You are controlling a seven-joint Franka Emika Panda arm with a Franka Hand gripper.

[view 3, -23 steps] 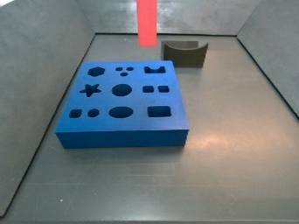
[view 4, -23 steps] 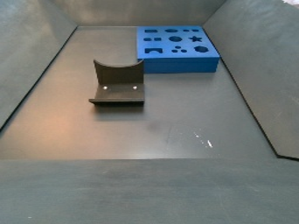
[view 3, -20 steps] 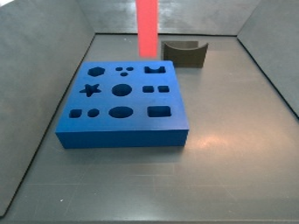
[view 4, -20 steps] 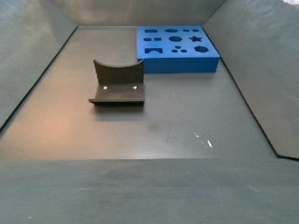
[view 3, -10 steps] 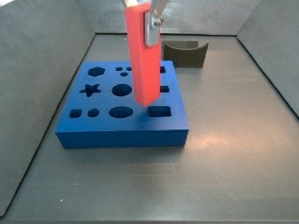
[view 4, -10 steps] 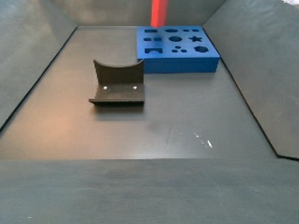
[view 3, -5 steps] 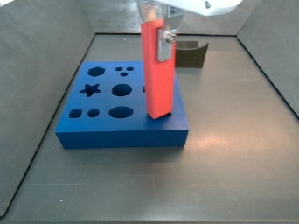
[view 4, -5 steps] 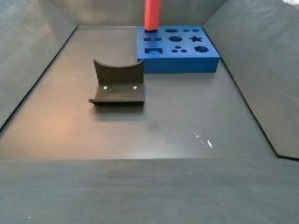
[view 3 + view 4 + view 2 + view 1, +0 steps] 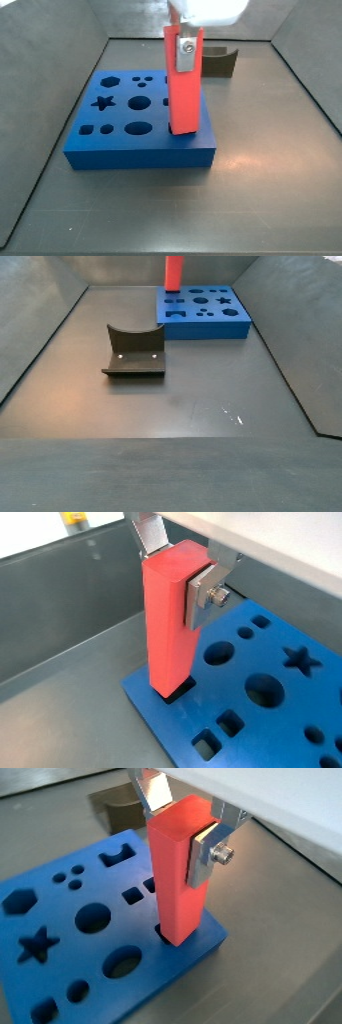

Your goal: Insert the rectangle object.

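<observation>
The rectangle object, a long red bar, stands upright in my gripper, which is shut on its upper end. It shows in both wrist views and both side views. Its lower end sits at a rectangular hole near a corner of the blue block; it seems not yet entered. The silver fingers clamp the bar's two sides. The block lies on the floor.
A dark grey curved holder stands behind the block in a side view and in front of it in a side view. Grey walls enclose the floor. The block has several other shaped holes.
The bar has come down from high at the back over the block's near corner hole. In the last half second it barely moved, settling slightly lower.
</observation>
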